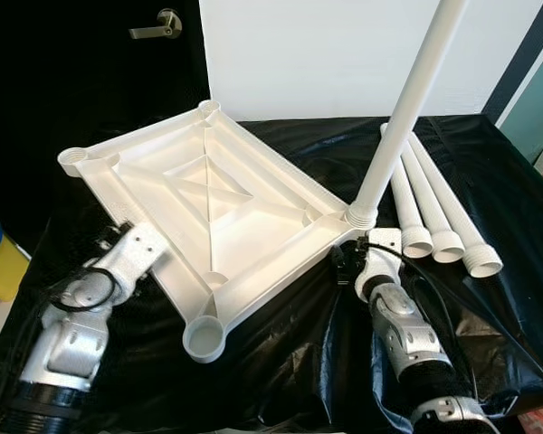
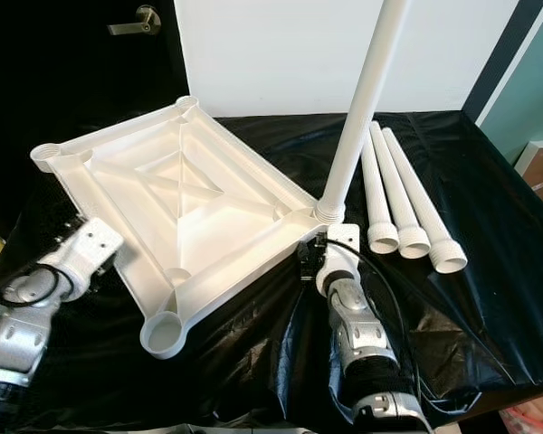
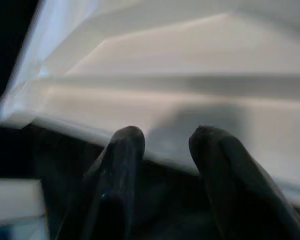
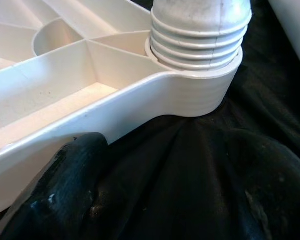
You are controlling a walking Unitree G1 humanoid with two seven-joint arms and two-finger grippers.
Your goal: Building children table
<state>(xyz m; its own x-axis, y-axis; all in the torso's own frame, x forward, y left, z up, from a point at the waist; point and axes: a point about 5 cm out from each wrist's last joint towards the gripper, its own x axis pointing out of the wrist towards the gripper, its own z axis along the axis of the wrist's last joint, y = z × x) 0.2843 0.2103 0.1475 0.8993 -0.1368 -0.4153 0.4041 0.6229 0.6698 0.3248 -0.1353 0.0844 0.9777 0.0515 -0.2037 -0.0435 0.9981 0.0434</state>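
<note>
Left wrist view, blurred, has the left gripper [image 3: 162,142] spread at the upturned tabletop's [image 1: 208,194] rim. Right gripper [image 4: 165,165] gapes beside the corner socket [image 4: 202,90] holding one upright leg [image 1: 407,108], cut off above; three legs [image 1: 439,203] lie just beside.

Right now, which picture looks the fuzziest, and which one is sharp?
The left wrist view is fuzziest: the tabletop edge and the left hand's fingers are soft and dim. The right wrist view is sharp on the leg threads; the eye views are clear, with bright glare on the wall.
</note>
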